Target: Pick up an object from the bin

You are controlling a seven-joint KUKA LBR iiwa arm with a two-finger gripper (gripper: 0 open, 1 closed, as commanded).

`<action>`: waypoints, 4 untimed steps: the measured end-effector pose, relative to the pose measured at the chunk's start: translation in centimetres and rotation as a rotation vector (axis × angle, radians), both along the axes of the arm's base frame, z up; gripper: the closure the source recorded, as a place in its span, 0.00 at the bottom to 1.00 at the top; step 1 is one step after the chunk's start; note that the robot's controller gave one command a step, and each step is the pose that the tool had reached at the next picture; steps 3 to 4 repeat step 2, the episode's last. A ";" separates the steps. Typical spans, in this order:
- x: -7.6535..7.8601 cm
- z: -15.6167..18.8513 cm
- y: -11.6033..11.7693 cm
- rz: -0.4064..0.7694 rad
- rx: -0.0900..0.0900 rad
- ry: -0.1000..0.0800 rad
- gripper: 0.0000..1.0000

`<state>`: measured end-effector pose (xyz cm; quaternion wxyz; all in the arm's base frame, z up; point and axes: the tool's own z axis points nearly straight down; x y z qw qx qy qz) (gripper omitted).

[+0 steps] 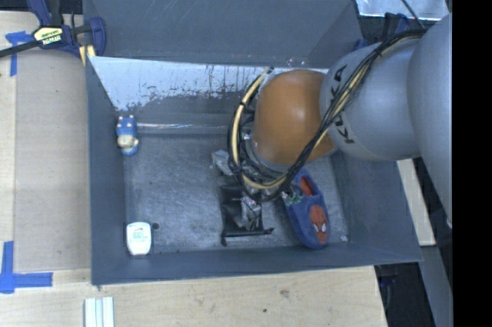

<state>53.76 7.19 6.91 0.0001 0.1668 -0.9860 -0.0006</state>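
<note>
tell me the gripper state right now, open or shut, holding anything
Gripper: cannot be told. It is low near the front wall of the bin, just left of a blue and red toy.

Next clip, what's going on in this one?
The arm reaches in from the right, with its gripper low over the floor of the grey bin, near the front middle. Just to its right lies a blue toy with a red patch. A small white item sits in the front left corner and a small blue and yellow figure at the back left, both well apart from the gripper. No grasp can be confirmed.
</note>
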 end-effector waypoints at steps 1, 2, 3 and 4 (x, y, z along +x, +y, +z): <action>0.1 0.2 0.1 -0.002 0.001 -0.004 1.00; -1.1 16.2 1.1 -0.036 0.001 -0.012 1.00; -1.1 16.2 1.1 -0.036 0.001 -0.012 1.00; -1.1 16.2 1.1 -0.036 0.001 -0.012 1.00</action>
